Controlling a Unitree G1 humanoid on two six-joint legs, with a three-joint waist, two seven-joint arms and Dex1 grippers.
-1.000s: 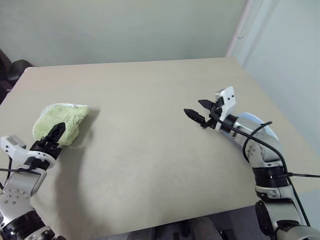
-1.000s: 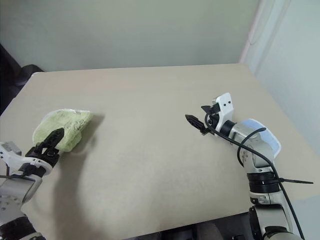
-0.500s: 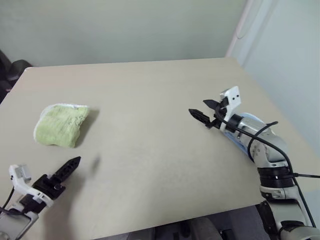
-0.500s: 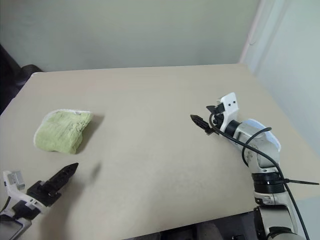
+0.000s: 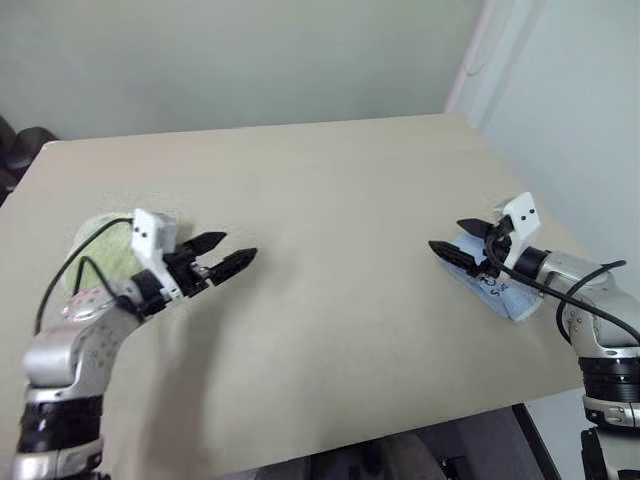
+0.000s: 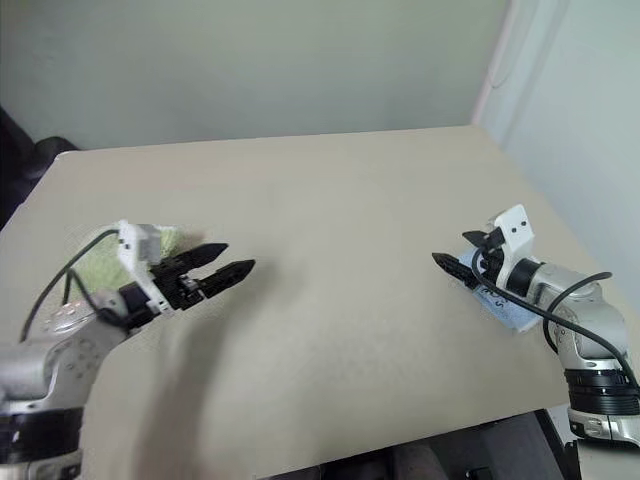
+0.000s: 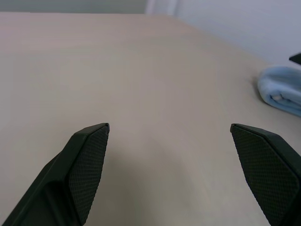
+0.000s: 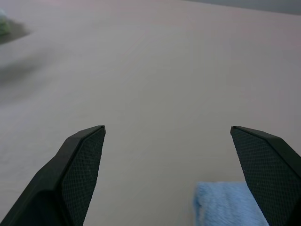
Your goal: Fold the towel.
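Left gripper [image 5: 228, 254] swung up in front of the towel [image 5: 100, 247], a probably already-folded lump near the table's [image 5: 330, 190] left edge, both jaws wide and empty, so re-approach low.

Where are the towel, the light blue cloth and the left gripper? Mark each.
towel [image 5: 108, 248]: left eye view, green terry behind the arm.
light blue cloth [image 7: 283, 91]: left wrist view, folded edge.
left gripper [image 6: 228, 262]: right eye view, between the open fingertips.

I see towel [image 5: 92, 243], lime-green terry, bunched/folded lump, flat on worktop [image 5: 330, 190] at robot's left, partly hidden behind left arm.
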